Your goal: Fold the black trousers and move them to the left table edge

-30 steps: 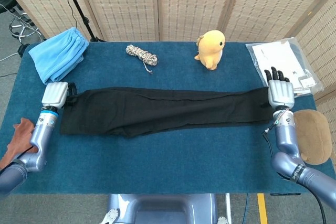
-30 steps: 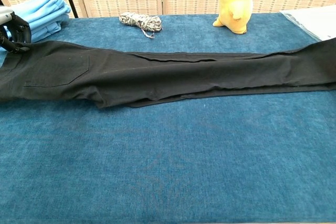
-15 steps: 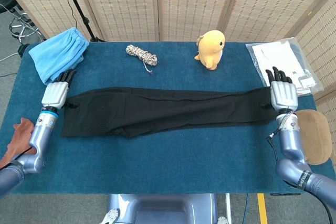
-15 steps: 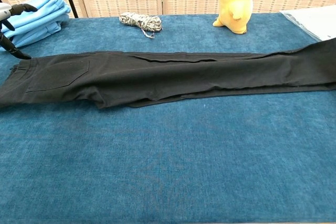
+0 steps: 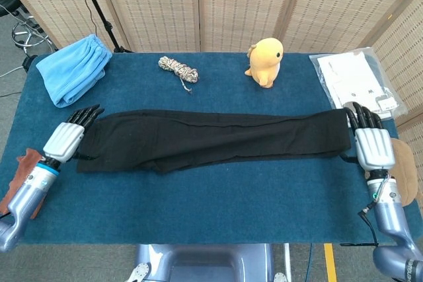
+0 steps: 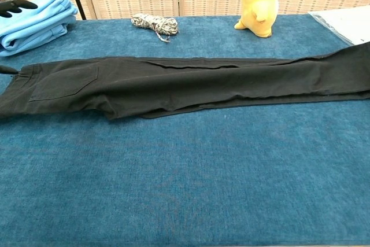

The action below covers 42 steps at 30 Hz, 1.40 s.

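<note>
Head view shows the long black fabric trousers (image 5: 211, 138) lying flat and unfolded across the middle of the table with the dark blue cloth top (image 5: 218, 203), stretched from near its left edge to near its right edge. The waist end lies toward the left edge, the leg ends toward the right edge, and one leg lies partly over the other along the front.

At the waist end the left hand (image 5: 67, 138) hangs just off the trousers with its dark fingers (image 5: 86, 115) spread apart and holding nothing; whether the fingertips brush the cloth cannot be told. The right hand (image 5: 372, 143) sits just beside the leg ends near the right edge, fingers likewise apart and empty, pointing toward the far side.

Along the far edge, a folded light blue fleece cloth (image 5: 74, 67) lies at the far left corner, a small coil of speckled rope (image 5: 178, 69) sits further right, and a yellow plush dinosaur toy (image 5: 266, 61) stands past the middle. A clear plastic bag with white printed papers (image 5: 357, 82) lies at the far right corner. A tan oval pad (image 5: 400, 176) lies on the table at the right edge behind the right hand, and a rust-brown scrap (image 5: 26, 170) lies on the table near the left edge by the left forearm.

Chest view shows a back pocket on the trousers near the waist, and only dark fingertips (image 6: 16, 5) of the left hand at the picture's left border, above the blue fleece.
</note>
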Available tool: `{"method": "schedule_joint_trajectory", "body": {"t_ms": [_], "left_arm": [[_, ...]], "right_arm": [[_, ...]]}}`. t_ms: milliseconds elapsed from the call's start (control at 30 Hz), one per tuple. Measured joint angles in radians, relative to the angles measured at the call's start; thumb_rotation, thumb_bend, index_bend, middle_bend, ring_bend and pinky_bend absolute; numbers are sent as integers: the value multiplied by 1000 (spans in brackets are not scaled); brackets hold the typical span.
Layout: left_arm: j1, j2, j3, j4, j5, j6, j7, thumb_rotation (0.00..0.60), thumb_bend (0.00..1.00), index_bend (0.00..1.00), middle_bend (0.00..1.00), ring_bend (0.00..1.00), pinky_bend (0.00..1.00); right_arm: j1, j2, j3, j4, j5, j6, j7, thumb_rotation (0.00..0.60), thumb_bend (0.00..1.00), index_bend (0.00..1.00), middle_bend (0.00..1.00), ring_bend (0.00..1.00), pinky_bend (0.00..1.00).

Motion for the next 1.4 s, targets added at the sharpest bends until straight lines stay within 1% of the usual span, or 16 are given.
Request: {"method": "schedule_joint_trajectory", "body": {"t_ms": [167,267,333,433,500,633,767,967,1100,1400], "left_arm": [[58,13,67,7,74,103,-43,600,0,0,0,0,74],[91,9,90,28,97,150,-66,600,0,0,0,0,74],[106,1,98,46,105,176,-77,600,0,0,0,0,73],[123,-26,104,89,108,202,-100,600,0,0,0,0,74],[131,-50,106,132,107,209,-124,600,0,0,0,0,74],[142,-100,112,222,108,217,-156,600,0,0,0,0,74],[159,-153,122,302,106,222,-187,600,0,0,0,0,74],[189,-199,132,375,99,232,-212,600,0,0,0,0,74],[198,-228,134,420,96,237,-220,600,0,0,0,0,75],[203,-279,123,495,80,227,-220,600,0,0,0,0,78]], "right_arm": [[-70,8,-53,7,-72,66,64,600,0,85,0,0,100],[-122,7,-80,12,-113,123,115,600,0,88,0,0,100],[-158,6,-95,11,-130,158,151,600,0,91,0,0,104],[-193,4,-106,-8,-134,180,205,600,0,122,0,0,117],[-221,2,-113,-22,-142,203,247,600,0,142,1,0,120],[-270,-12,-121,-33,-166,268,282,600,0,166,14,0,120],[-299,-30,-123,-28,-201,314,291,600,0,170,16,0,120],[-319,-54,-126,2,-245,353,262,600,0,178,21,0,115],[-326,-72,-127,35,-269,361,237,600,0,176,21,0,104],[-334,-76,-119,30,-280,351,243,600,0,172,21,0,103]]}}
